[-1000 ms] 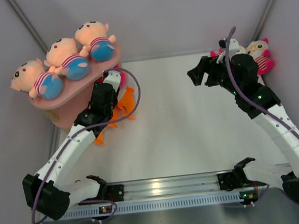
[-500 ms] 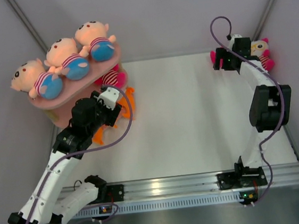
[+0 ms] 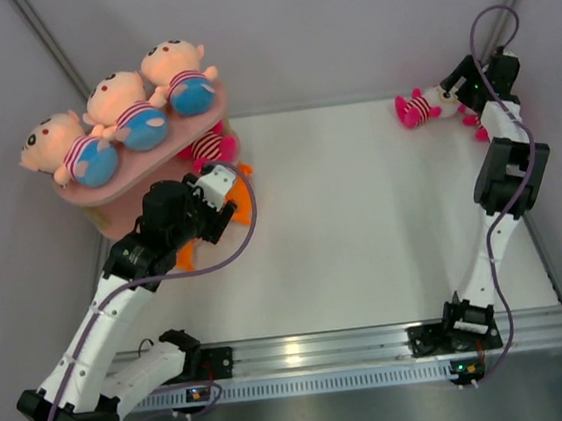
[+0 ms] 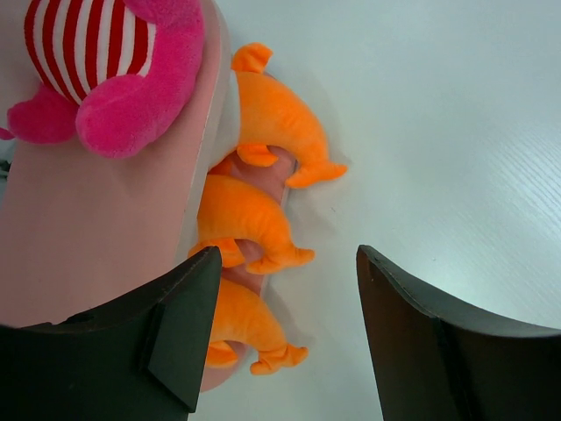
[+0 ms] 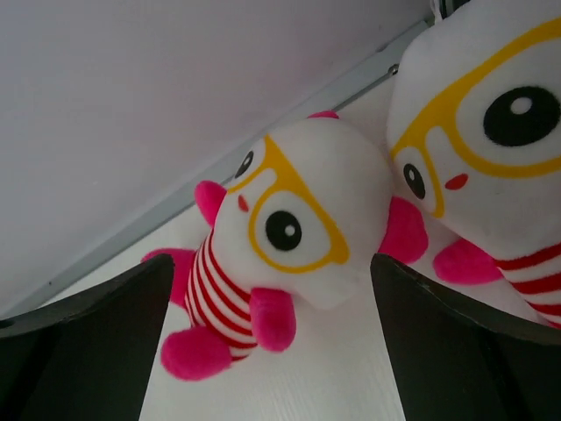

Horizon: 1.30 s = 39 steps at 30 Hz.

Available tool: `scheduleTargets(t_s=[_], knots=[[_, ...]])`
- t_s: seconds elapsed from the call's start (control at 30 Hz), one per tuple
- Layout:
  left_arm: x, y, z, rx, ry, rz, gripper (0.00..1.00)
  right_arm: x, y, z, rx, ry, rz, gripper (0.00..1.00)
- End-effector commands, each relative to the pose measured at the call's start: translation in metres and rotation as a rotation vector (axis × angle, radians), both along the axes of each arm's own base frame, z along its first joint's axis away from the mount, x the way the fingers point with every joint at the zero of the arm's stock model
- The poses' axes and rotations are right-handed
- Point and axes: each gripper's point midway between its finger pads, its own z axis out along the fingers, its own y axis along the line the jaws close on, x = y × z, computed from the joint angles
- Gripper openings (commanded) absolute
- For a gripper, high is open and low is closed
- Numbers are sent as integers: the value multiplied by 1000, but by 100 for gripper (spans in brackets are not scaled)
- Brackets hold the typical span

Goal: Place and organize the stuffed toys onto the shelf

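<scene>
Right wrist | right gripper spread wide, empty, framing a glasses doll in the far-right corner of the table, probably to grasp it | left gripper spread, empty, beside the lower board of the shelf

— How many boy dolls do you count?
— Three, each in a striped shirt and blue pants.
— And white dolls with yellow glasses?
— Two show their faces. There is also one striped doll with pink limbs, but its head is out of sight, so I cannot tell its kind.
— Orange plush animals?
— Three.
— Shelves?
— One pink shelf.
— Robot arms?
— Two, a left arm and a right arm.
</scene>
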Motion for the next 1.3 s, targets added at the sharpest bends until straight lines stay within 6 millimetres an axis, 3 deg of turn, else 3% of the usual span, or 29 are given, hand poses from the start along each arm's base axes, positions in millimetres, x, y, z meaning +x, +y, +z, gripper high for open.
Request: scheduleTargets(t_s=[0.0, 0.07, 0.27, 0.37, 0.4, 0.47, 0.5, 0.63, 0.73, 0.77, 0.83, 0.87, 0.93, 1.0, 1.03, 1.07, 1.1, 1.13, 1.17, 1.23, 1.27], knots=[[6, -4, 21, -11, -47, -21, 69, 28, 14, -24, 142, -16, -23, 96], [9, -5, 23, -6, -47, -23, 69, 36, 17, -42, 178, -20, -21, 99], [11, -16, 18, -14, -22, -72, 69, 60, 27, -72, 220, -21, -44, 99], [12, -17, 17, -13, -17, -70, 69, 65, 34, -90, 245, -4, -52, 71], [13, -16, 19, -12, -20, -64, 69, 67, 33, -88, 262, -18, -64, 41], [14, -14, 19, -5, -24, -56, 69, 64, 30, -91, 262, -10, -82, 10], [14, -14, 20, -5, -28, -58, 69, 62, 31, -88, 248, -13, -72, 0], [13, -16, 24, 1, -40, -84, 64, 50, 52, -43, 200, -95, 69, 0], [5, -21, 23, 8, -30, -145, 58, 16, 83, 10, 189, -156, 192, 0], [1, -23, 23, 25, -34, -190, 57, -7, 93, 36, 171, -183, 226, 0], [-12, -29, 22, 20, -20, -264, 56, -36, 120, 59, 151, -183, 311, 0], [-16, -30, 22, 26, -21, -289, 57, -64, 132, 74, 114, -166, 345, 0], [-23, -32, 25, 20, -42, -322, 62, -104, 164, 90, 92, -146, 409, 0], [-28, -32, 23, 39, -54, -358, 68, -138, 205, 85, 86, -78, 504, 0], [-36, -32, 21, 44, -51, -391, 75, -155, 220, 100, 69, -97, 542, 0], [-40, -33, 20, 54, -56, -422, 78, -169, 237, 92, 62, -64, 583, 0], [-46, -33, 16, 57, -43, -448, 81, -188, 279, 90, 66, -37, 669, 0], [-54, -35, 16, 52, -41, -479, 84, -203, 299, 99, 68, -49, 710, 0], [-67, -40, 10, 35, -13, -541, 89, -225, 340, 99, 102, -35, 793, 0], [-80, -44, 11, 7, -16, -595, 94, -247, 380, 113, 126, -66, 875, 0], [-88, -49, 12, -21, -12, -628, 96, -267, 416, 120, 143, -73, 943, 0]])
